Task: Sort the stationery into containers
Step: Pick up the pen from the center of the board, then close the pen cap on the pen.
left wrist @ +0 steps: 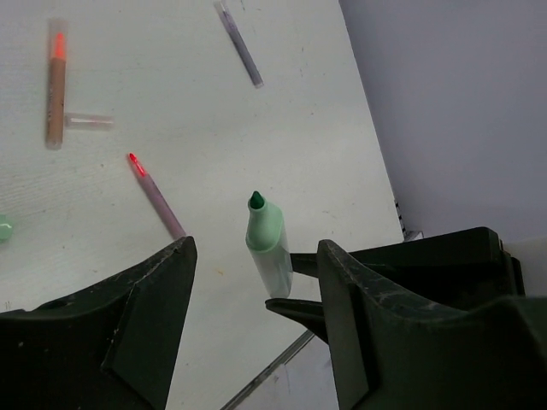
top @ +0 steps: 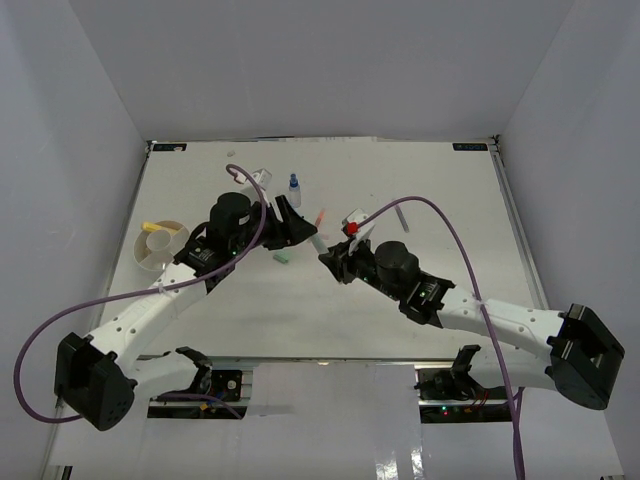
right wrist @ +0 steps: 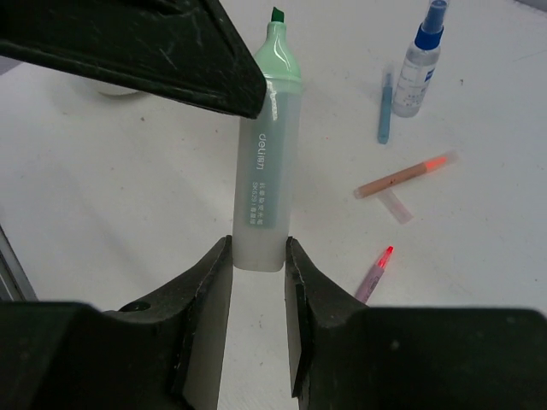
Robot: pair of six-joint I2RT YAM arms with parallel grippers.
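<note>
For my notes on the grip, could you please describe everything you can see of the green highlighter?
The green highlighter has a frosted, translucent plastic barrel with printed lettering, a mint-green collar and a bare dark-green chisel tip, uncapped. The right gripper's fingers pinch its rear end, and it seems lifted off the table. The left gripper's fingers stand either side of its upper part; whether they touch it is unclear.

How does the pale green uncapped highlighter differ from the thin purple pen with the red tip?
The pale green highlighter is clamped in the right gripper, off the table. The thin purple pen lies flat on the table, untouched. The highlighter is thick, the pen slim. Both are writing tools.
</note>
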